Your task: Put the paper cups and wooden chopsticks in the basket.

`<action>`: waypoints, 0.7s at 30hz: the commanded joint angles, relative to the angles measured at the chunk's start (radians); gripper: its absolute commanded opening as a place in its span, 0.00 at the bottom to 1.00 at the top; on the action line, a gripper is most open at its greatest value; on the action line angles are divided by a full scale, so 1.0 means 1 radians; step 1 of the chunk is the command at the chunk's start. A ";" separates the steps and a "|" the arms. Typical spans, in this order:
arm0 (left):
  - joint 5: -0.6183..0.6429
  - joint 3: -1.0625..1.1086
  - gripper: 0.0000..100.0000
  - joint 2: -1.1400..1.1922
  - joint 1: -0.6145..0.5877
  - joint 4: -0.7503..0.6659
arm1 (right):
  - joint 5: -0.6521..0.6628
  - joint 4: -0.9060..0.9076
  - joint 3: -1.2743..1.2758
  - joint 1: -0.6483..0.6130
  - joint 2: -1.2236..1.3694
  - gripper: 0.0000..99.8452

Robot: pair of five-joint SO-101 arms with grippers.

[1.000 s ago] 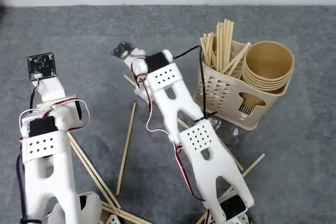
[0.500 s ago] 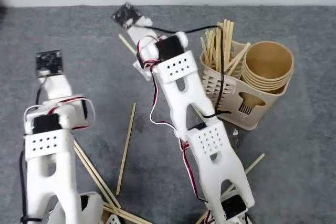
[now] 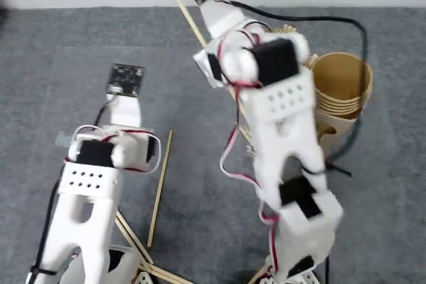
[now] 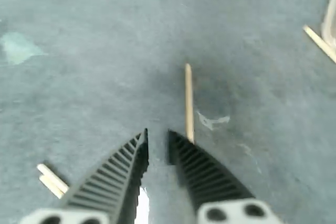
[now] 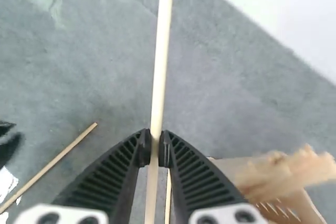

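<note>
The likeliest slip, I judge, is at the right tool [image 5: 154, 145]: it pinches a single wooden chopstick [image 5: 160, 45] with a long stretch of the stick projecting past the jaws, so the stick could swivel or slide out on the way to the basket [image 3: 336, 123]. The free end could also catch the basket rim or the chopsticks already standing there and tip them out. The right arm stands over the near side of the basket with its black cable [image 3: 359, 64] draped close to the stacked paper cups [image 3: 341, 78], and a swing could snag them. The left tool [image 4: 157, 145] has its own hazard: the loose chopstick [image 4: 188, 100] on the grey worktop [image 4: 79, 35] lies a little to one side of the gap, so closing here might miss it or nudge it into a roll. The right tool's jaws are drawn in tight on the stick, held high above the worktop and beside the basket. The left tool is parted only narrowly and grips nothing, hanging low by the far end of the loose stick. The cups sit nested in the basket, and more chopsticks [image 3: 133, 237] lie on the worktop by the left arm's base.
</note>
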 commanded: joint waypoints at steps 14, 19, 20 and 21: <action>-0.025 -0.058 0.13 0.387 0.034 -0.025 | -0.011 0.041 0.321 0.012 -0.530 0.01; -0.025 -0.170 0.13 0.591 0.034 -0.025 | -0.008 0.041 0.321 0.012 -0.568 0.01; -0.025 -0.191 0.13 0.629 0.034 -0.025 | -0.006 0.041 0.321 0.012 -0.576 0.01; -0.025 -0.211 0.13 0.666 0.034 -0.025 | -0.006 0.041 0.321 0.012 -0.582 0.01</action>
